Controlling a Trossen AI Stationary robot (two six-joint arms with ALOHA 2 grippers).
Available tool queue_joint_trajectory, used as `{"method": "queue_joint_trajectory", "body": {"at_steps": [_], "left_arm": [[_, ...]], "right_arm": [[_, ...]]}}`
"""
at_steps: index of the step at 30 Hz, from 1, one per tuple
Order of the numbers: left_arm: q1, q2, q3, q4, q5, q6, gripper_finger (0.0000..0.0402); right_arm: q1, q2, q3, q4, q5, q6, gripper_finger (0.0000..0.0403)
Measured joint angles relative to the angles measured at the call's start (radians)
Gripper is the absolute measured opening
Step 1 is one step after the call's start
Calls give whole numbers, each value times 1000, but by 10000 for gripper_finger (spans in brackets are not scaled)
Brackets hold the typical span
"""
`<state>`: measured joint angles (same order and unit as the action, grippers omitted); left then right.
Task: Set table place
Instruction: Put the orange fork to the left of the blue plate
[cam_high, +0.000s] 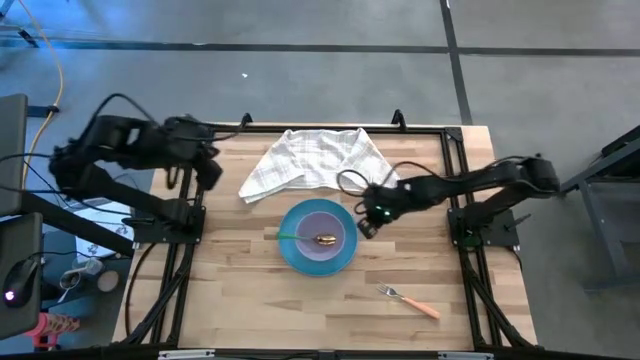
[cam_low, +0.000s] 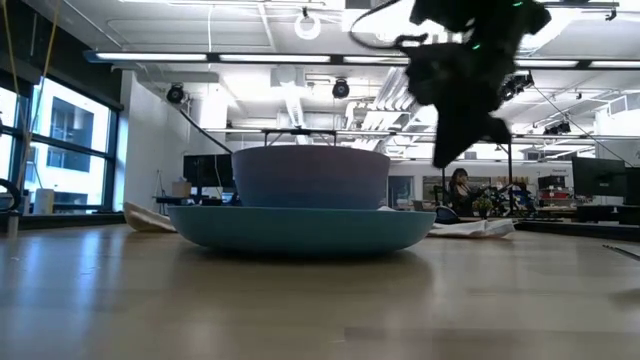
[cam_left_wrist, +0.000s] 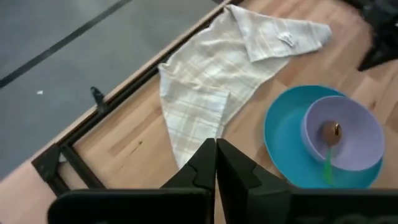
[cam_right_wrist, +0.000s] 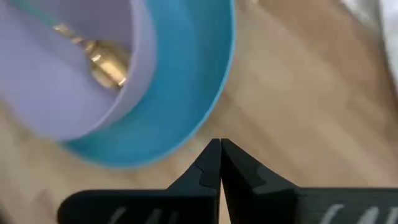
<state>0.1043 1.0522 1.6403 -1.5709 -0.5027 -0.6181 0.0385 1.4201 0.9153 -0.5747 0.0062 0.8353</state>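
Observation:
The round blue plate (cam_high: 300, 256) rests flat on the table's middle, with the lavender bowl (cam_high: 322, 232) standing in it. The gold spoon (cam_high: 325, 240) lies in the bowl, its green handle (cam_high: 290, 236) over the rim toward the left. The orange-handled fork (cam_high: 410, 301) lies on the table near the front right. My right gripper (cam_high: 366, 226) is shut and empty, above the table just right of the plate (cam_right_wrist: 186, 81). My left gripper (cam_high: 212, 168) is shut and empty at the far left corner.
The white checked cloth (cam_high: 310, 160) lies crumpled at the table's far edge, behind the plate. A black frame (cam_high: 455, 180) runs along the table's edges. Bare wood lies at the front left and between plate and fork.

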Motion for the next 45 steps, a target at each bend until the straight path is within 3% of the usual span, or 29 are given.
{"method": "queue_joint_trajectory", "body": {"at_steps": [6,13,20,29,36,45], "left_arm": [[0,-114,-127,8,-41,-94,1],[0,-112,-216,85,-39,-104,0],[0,-64,-219,214,-17,-6,0],[0,-25,-219,257,16,-18,0],[0,-7,-219,266,24,-64,0],[0,24,-219,269,60,-94,0]], "right_arm": [[172,-114,15,-194,-9,195,0],[483,-90,102,-320,15,531,0],[674,-56,119,-318,-142,756,5],[745,23,118,-322,-125,758,105],[776,195,117,-313,-124,700,189],[774,353,116,-165,-129,638,224]]}}
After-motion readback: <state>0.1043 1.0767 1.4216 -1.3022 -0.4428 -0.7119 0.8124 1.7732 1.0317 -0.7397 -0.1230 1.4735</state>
